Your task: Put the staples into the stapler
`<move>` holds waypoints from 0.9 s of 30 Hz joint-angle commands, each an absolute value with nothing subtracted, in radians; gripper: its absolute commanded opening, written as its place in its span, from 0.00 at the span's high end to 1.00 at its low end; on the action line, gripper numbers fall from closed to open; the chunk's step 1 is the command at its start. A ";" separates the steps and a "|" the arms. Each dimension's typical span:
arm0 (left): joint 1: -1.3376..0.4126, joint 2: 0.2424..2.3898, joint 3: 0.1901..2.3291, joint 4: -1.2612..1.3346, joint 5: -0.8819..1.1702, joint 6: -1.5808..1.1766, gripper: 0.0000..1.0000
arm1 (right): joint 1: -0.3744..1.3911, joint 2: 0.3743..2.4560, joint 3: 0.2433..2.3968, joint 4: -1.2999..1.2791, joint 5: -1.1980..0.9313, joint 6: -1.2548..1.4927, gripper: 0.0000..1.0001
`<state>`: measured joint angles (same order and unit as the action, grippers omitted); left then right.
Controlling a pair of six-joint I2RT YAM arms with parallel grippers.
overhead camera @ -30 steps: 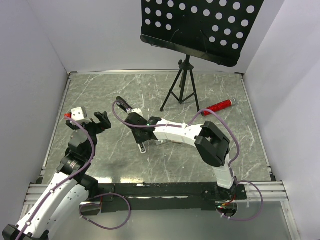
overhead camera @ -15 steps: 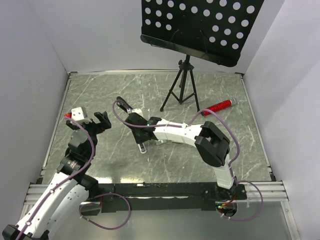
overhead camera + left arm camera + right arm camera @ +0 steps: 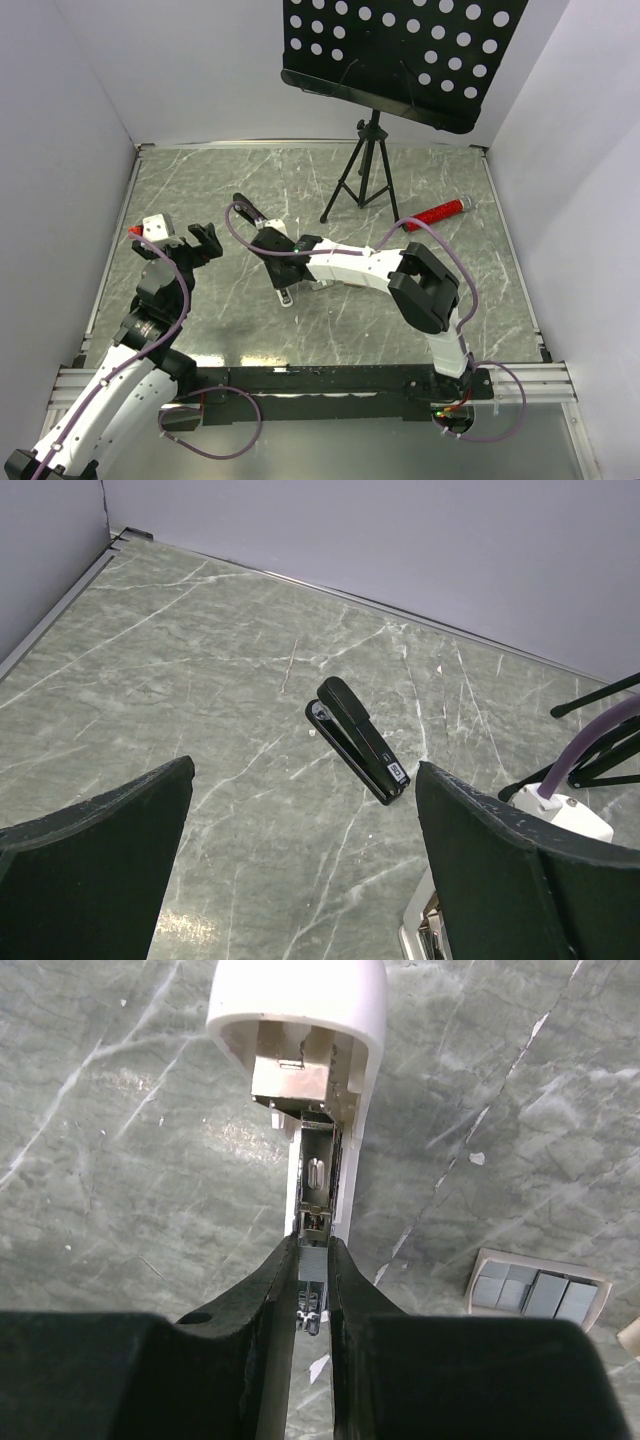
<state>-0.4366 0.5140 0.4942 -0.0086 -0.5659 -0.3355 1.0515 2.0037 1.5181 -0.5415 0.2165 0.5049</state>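
Under my right wrist camera, the right gripper [image 3: 314,1250] is clenched on the staples [image 3: 312,1262], a small grey strip pinched between the two dark fingers. It sits right over the near end of the open metal channel of the white stapler [image 3: 300,1020], whose lid is swung up at the far end. I cannot tell whether the strip touches the channel yet.

Just beside the white stapler, to the right in that view, lies a small tan-and-white box [image 3: 537,1290] with more grey strips in it, apart from the fingers.

From above, my right arm covers most of the white stapler, so only its near tip shows. A black stapler [image 3: 358,740] lies closed on the table [image 3: 200,180], just beyond the right wrist and ahead of the left gripper [image 3: 300,780], which hangs released with its fingers spread wide and nothing between them. Farther back stand a tripod [image 3: 362,180] and a red stick [image 3: 436,212], well apart from both arms.
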 commanded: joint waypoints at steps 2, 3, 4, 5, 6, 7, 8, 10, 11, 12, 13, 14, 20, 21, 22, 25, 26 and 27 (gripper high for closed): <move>-0.439 0.506 0.500 0.015 -0.572 -0.337 0.03 | 1.062 2.031 1.509 -0.538 0.216 0.517 0.82; -0.440 0.506 0.500 0.017 -0.572 -0.337 0.03 | 1.062 2.031 1.509 -0.537 0.215 0.517 0.82; -0.440 0.506 0.500 0.017 -0.572 -0.337 0.03 | 1.062 2.026 1.509 -0.534 0.216 0.517 0.82; -0.440 0.505 0.500 0.017 -0.572 -0.337 0.03 | 1.060 2.023 1.509 -0.532 0.215 0.517 0.82; -0.439 0.505 0.500 0.017 -0.572 -0.337 0.03 | 1.061 2.022 1.509 -0.531 0.216 0.515 0.82; -0.440 0.505 0.500 0.017 -0.572 -0.337 0.03 | 1.062 2.016 1.511 -0.531 0.215 0.517 0.82; -0.440 0.506 0.500 0.015 -0.572 -0.337 0.03 | 1.062 2.013 1.512 -0.529 0.216 0.517 0.82; -0.439 0.505 0.500 0.017 -0.571 -0.337 0.03 | 1.060 2.002 1.513 -0.526 0.216 0.520 0.82; -0.440 0.505 0.500 0.017 -0.569 -0.337 0.03 | 1.061 2.000 1.514 -0.523 0.216 0.520 0.82; -0.440 0.505 0.500 0.017 -0.569 -0.337 0.03 | 1.062 1.999 1.514 -0.526 0.216 0.520 0.82; -0.440 0.506 0.499 0.017 -0.569 -0.337 0.03 | 1.062 1.996 1.516 -0.526 0.216 0.520 0.82; -0.440 0.508 0.500 0.017 -0.569 -0.337 0.03 | 1.062 1.994 1.516 -0.525 0.216 0.522 0.82; -0.440 0.508 0.499 0.018 -0.568 -0.337 0.03 | 1.060 1.973 1.502 -0.508 0.219 0.525 0.82; -0.440 0.506 0.500 0.018 -0.568 -0.337 0.03 | 1.060 1.970 1.499 -0.500 0.219 0.523 0.83; -0.440 0.506 0.499 0.018 -0.568 -0.337 0.03 | 1.063 1.964 1.496 -0.497 0.219 0.525 0.83; -0.440 0.508 0.499 0.020 -0.566 -0.337 0.03 | 1.061 1.962 1.496 -0.491 0.216 0.520 0.83; -0.440 0.508 0.499 0.020 -0.566 -0.337 0.03 | 1.062 1.963 1.496 -0.492 0.216 0.522 0.83; -0.440 0.508 0.499 0.020 -0.566 -0.337 0.03 | 1.062 1.965 1.496 -0.492 0.216 0.523 0.83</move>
<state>-0.4366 0.5140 0.4942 -0.0082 -0.5655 -0.3355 1.0515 2.0125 1.4990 -0.5228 0.2157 0.5087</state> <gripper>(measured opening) 0.969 0.207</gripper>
